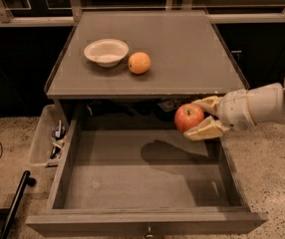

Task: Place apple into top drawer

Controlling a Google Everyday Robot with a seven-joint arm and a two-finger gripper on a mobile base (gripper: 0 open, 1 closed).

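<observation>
A round red apple (188, 117) with yellowish patches hangs in the air at the right of centre of the frame, pinched between the cream-coloured jaws of the robot's two-finger gripper (196, 118), one jaw behind the fruit and one in front of it. The white, rounded arm (262, 106) reaches in from the right edge of the frame. The apple sits just below the front edge of the grey-brown square tabletop (182, 54) and above the right rear part of the wide, shallow grey-brown wooden top drawer (132, 183), which stands pulled out toward the bottom of the frame. The fruit is clear of the drawer's flat bottom, where a dark shadow (172, 151) falls beneath it. A small metal knob (147, 229) shows on the drawer front at the bottom edge. On the tabletop, in the upper left of centre, a shallow white bowl (106, 51) stands just beside a plain round orange fruit (139, 62). At the left of the drawer, a small clear plastic bin (40, 138) holds mixed clutter too small to make out. A black pole (15, 203) slants across the lower left corner over the speckled floor (272, 183).
</observation>
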